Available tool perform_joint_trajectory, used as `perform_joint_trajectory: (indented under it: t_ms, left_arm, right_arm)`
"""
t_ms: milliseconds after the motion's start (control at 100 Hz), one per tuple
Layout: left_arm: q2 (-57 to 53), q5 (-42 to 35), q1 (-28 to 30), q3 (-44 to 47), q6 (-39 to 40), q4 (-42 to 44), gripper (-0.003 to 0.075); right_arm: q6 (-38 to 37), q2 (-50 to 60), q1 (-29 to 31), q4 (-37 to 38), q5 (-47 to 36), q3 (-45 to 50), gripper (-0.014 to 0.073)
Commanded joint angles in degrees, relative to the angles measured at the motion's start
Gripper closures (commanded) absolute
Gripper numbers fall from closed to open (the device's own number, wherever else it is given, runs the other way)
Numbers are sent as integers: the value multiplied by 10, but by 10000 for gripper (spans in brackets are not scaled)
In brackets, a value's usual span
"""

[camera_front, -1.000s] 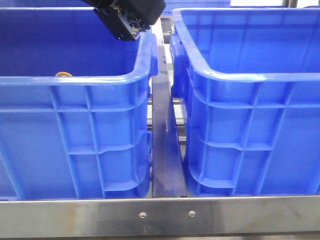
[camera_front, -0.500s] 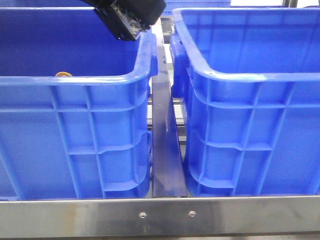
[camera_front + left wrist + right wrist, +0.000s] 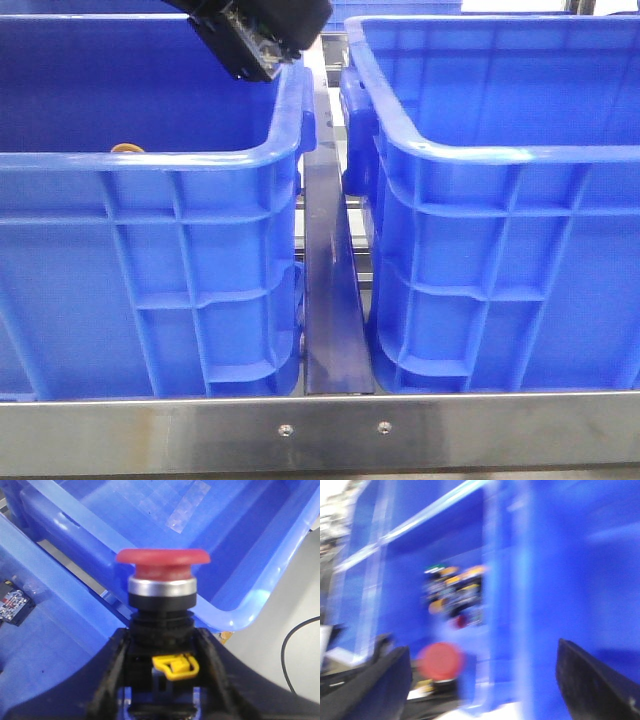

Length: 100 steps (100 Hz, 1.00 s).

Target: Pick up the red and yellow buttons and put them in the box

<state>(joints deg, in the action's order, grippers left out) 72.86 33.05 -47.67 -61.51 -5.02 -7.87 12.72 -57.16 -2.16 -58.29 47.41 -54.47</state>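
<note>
The red button [image 3: 162,565], with its domed red cap, silver collar and dark body, stands upright between my left gripper's [image 3: 161,642] black fingers, which are shut on its body. In the front view that gripper [image 3: 255,40] hangs over the far right corner of the left box [image 3: 150,160]. A yellow-orange bit [image 3: 127,149], perhaps the yellow button, peeks over that box's near rim. The right wrist view is blurred: my right gripper [image 3: 485,680] is open and holds nothing, and a red cap [image 3: 440,660] shows beside one finger.
A second blue box [image 3: 500,155] stands to the right, with a dark metal rail [image 3: 330,280] in the gap between the two. A steel bar [image 3: 320,430] runs along the front. A blurred heap of small parts [image 3: 452,592] lies against a blue wall.
The left gripper has shifted very slightly at the top of the front view; nothing else has moved.
</note>
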Motion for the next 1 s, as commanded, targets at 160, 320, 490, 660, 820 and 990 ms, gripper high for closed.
perform_joint_trajectory:
  t_ms: [160,320,490,660,820,990]
  left_arm:
    - [-19,-42,-5,-16,0,-9,641]
    - [-19,-42,-5,-16,0,-9,641]
    - [-19,-42,-5,-16,0,-9,641]
    - [-19,-42,-5,-16,0,-9,641]
    - [-19,-42,-5,-16,0,-9,641]
    - [-19,-38,-5,-16,0,-9,641]
  right_arm:
    - [76,-77,-56,-140,43,-43,-15]
    - [77,-125,-104,-139,48,-71,-15]
    - [77,-162,-135,-136,46,-80,-15]
    - [81,-185,-158,-133,46,-80,-15]
    - [83,-187,-168,-133,44,-80,-2]
    - [83,-187,-168,-133,38,-80,237]
